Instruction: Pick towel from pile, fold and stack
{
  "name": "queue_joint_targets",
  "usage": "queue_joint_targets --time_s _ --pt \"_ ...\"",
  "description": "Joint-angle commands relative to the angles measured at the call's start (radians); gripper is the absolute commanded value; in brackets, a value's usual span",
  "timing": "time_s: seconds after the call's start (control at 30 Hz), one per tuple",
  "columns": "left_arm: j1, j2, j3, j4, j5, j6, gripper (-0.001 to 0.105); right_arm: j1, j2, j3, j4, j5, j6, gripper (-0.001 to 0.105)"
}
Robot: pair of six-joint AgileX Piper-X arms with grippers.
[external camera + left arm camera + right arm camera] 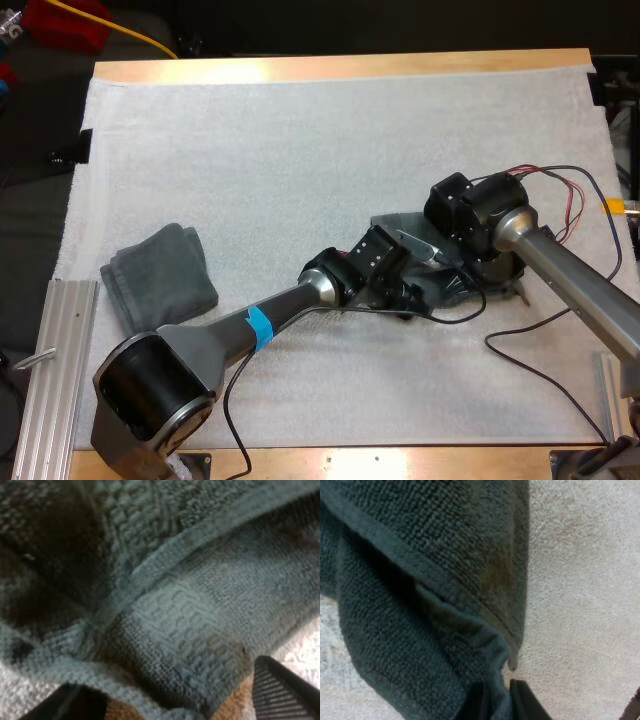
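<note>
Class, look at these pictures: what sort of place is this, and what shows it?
Probably a robotics lab bench: the left arm and right arm meet at a dark towel on a white mat over a wooden table, metal rail alongside.

surface: wooden table (pixel 330 68), bare strip along the far side | cover: white mat (pixel 300 150) over nearly all of the table | left: ribbed aluminium rail (pixel 48 370) just beside the mat's left edge | background: yellow cable (pixel 140 35) beyond the far left corner
</note>
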Motion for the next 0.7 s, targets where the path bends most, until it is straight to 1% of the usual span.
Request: queue_joint_targets --time_s 0.0,0.1,0.27,0.4,0.43,0.53,0.57,0.67 --pt "-0.001 0.012 0.0 -0.012 -0.013 -0.026 0.063 -0.002 -0.009 0.0 0.018 -0.01 0.005 0.001" --pt "0.005 0.012 -0.003 -0.014 -0.01 -0.042 0.059 -0.002 -0.009 0.0 0.018 -0.01 0.005 0.001" --pt "0.018 0.012 -0.003 0.003 -0.02 -0.042 0.044 -0.002 -0.009 0.0 0.013 -0.01 0.003 0.001" --pt "0.034 0.012 -0.003 0.021 -0.022 -0.042 0.024 -0.002 -0.009 0.0 0.0 -0.01 0.003 0.001" --pt "0.037 0.012 -0.003 0.027 -0.022 -0.042 0.018 -0.002 -0.009 0.0 -0.007 -0.011 0.001 0.001" --pt "0.04 0.011 -0.003 0.042 -0.022 -0.032 0.003 -0.002 -0.009 0.0 -0.027 -0.029 0.001 0.001" --pt "0.04 0.009 -0.003 0.045 -0.022 -0.027 0.001 -0.002 -0.009 0.0 -0.032 -0.032 0.001 0.001" --pt "0.04 -0.006 -0.003 0.058 -0.029 0.0 0.0 -0.002 -0.009 0.0 -0.042 -0.05 0.001 0.001"
